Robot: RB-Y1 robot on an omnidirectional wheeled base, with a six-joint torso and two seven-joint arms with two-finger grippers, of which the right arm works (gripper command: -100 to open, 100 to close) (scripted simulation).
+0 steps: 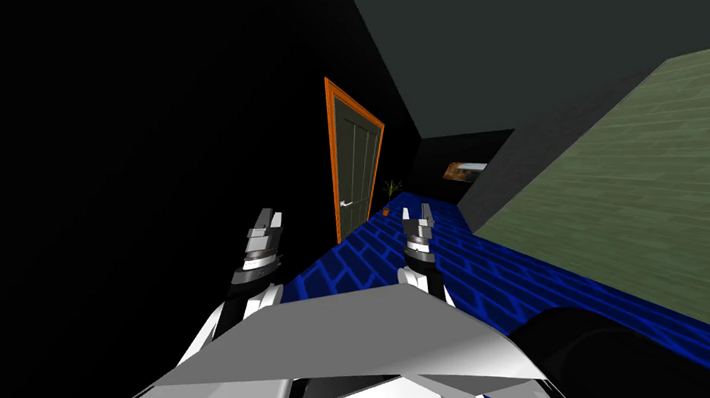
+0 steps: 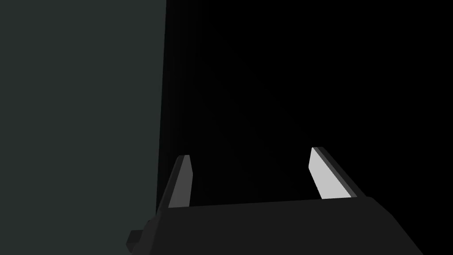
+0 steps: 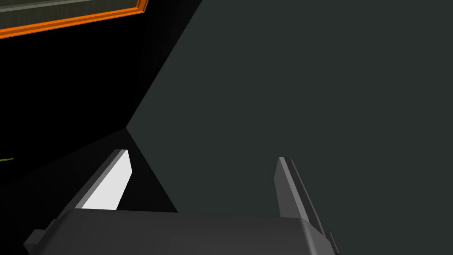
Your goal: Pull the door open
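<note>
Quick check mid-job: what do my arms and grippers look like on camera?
The left forearm and right forearm are banded white, grey and dark. The left gripper and right gripper each have two thin, light grey blade fingers on a dark box.

A house corridor is suggested by an orange-framed door (image 1: 355,162), a potted plant (image 1: 388,196) and a picture (image 1: 465,171) hung beyond.

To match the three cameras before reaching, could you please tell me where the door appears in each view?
Head view: the door stands left of centre in its orange frame, beside the blue floor.
Left wrist view: the open left gripper faces a grey-green plane and a black area instead.
Right wrist view: a sliver of door, far beyond the open right gripper.
Shared landmark: the orange frame.
</note>
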